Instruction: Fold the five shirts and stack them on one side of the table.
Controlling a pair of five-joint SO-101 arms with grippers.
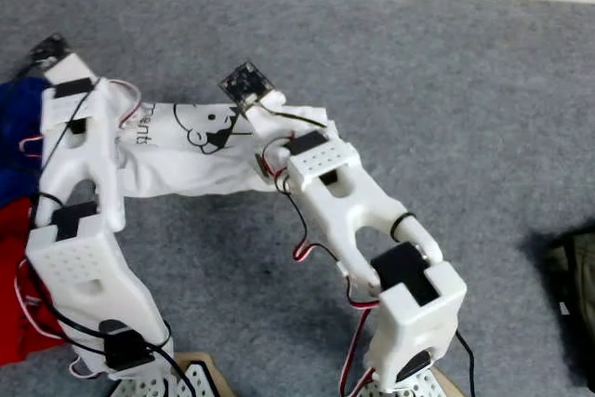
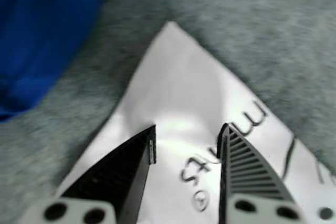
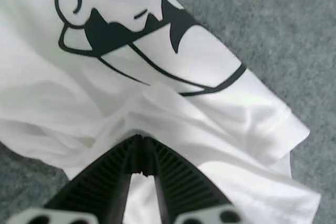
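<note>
Left gripper (image 2: 188, 139) spread over white shirt (image 2: 178, 77), right gripper (image 3: 140, 148) clamped on it — high view, red shirt (image 1: 11, 262)

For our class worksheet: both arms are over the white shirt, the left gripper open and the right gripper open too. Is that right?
No. The right gripper is shut on a fold of the white shirt, as the right wrist view shows; the left gripper is open.

The high view looks steeply down over both arms. Each wrist view sits close behind its own left gripper (image 2: 187, 140) or right gripper (image 3: 142, 141), facing the shared white shirt (image 1: 186, 157).
</note>
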